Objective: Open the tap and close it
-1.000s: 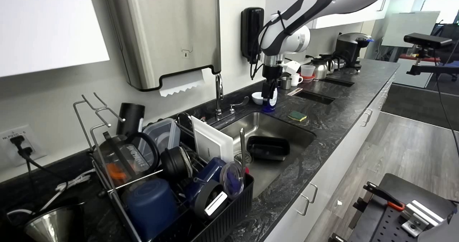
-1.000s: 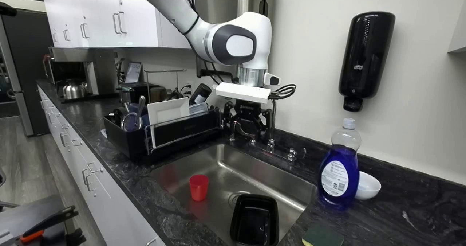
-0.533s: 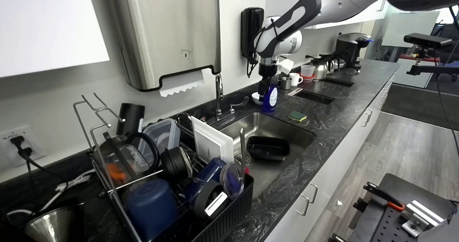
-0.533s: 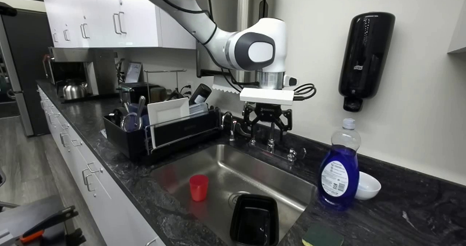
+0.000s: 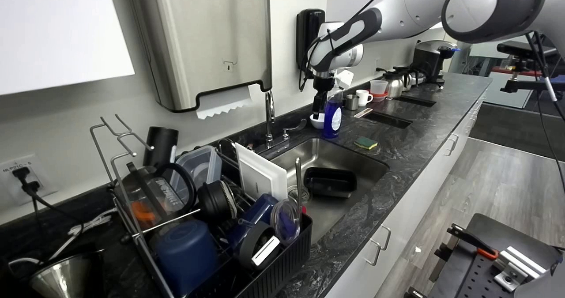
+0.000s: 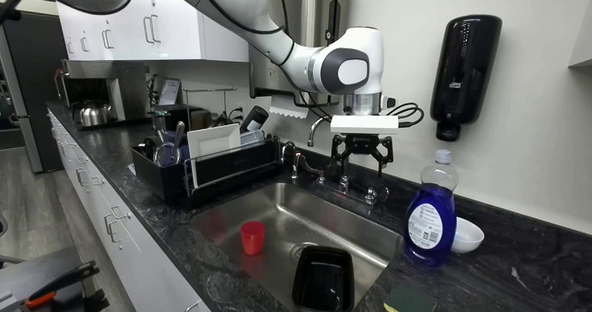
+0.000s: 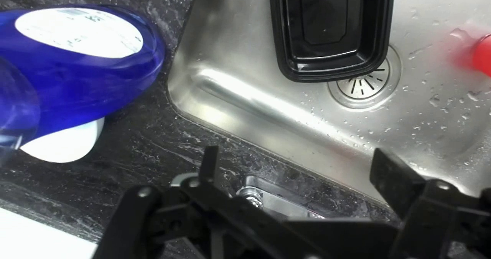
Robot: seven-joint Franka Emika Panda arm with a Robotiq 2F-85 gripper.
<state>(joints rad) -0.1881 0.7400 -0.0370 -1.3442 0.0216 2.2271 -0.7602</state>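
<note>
Your gripper (image 7: 295, 163) hangs with its jaws spread; in an exterior view the tap (image 6: 344, 182) stands partly hidden behind it, the sink (image 6: 323, 212) lower than it

A dark marbled countertop (image 5: 410, 143) runs along a pale kitchen wall (image 6: 407, 62); white upper cabinets (image 6: 180, 30) hang over it, white base cabinets (image 6: 148, 275) line the space beneath; grey wood-look flooring (image 5: 499, 174), catching light, meets dark carpeting (image 5: 512, 128) along a straight edge; a tall dark refrigerator (image 6: 34, 81) stands near one end of the countertop.
</note>
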